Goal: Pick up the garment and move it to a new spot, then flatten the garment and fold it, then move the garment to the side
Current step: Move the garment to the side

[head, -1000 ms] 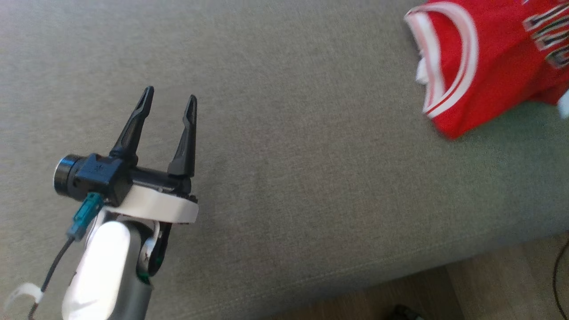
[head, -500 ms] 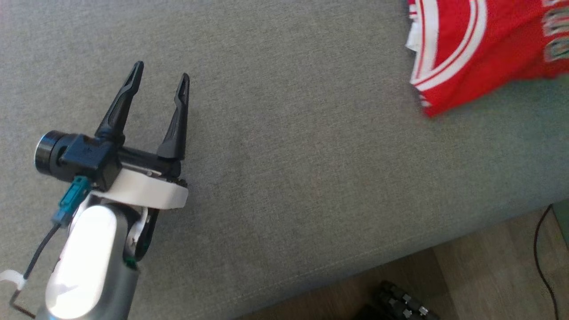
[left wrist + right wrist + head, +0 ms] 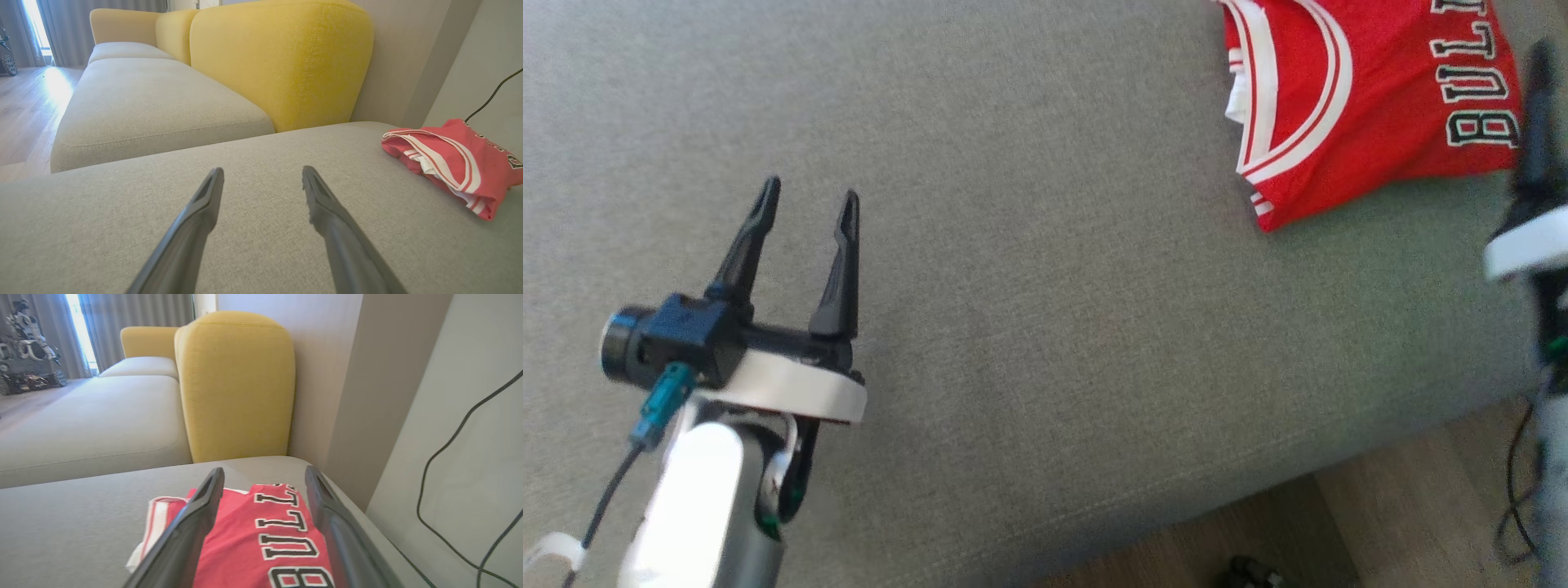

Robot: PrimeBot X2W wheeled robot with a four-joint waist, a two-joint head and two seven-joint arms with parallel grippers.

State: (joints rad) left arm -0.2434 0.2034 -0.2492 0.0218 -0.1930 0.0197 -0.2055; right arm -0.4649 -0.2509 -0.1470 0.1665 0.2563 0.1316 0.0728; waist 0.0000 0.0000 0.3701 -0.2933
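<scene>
The jersey (image 3: 1356, 106) is found folded at the right end of the sofa seat (image 3: 1045, 286). The left gripper (image 3: 809, 192) and right gripper (image 3: 264, 473) are spread wide, nothing held. Folding and side placement are judged done; little is left.

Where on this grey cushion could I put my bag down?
The wide stretch of grey cushion between the left pincer and the red jersey is bare, down to its front edge. Crowded: the right end, where the open right pincer hangs over the jersey.

Head above; wrists low, prob. near (share garment (image 3: 1388, 122)).
</scene>
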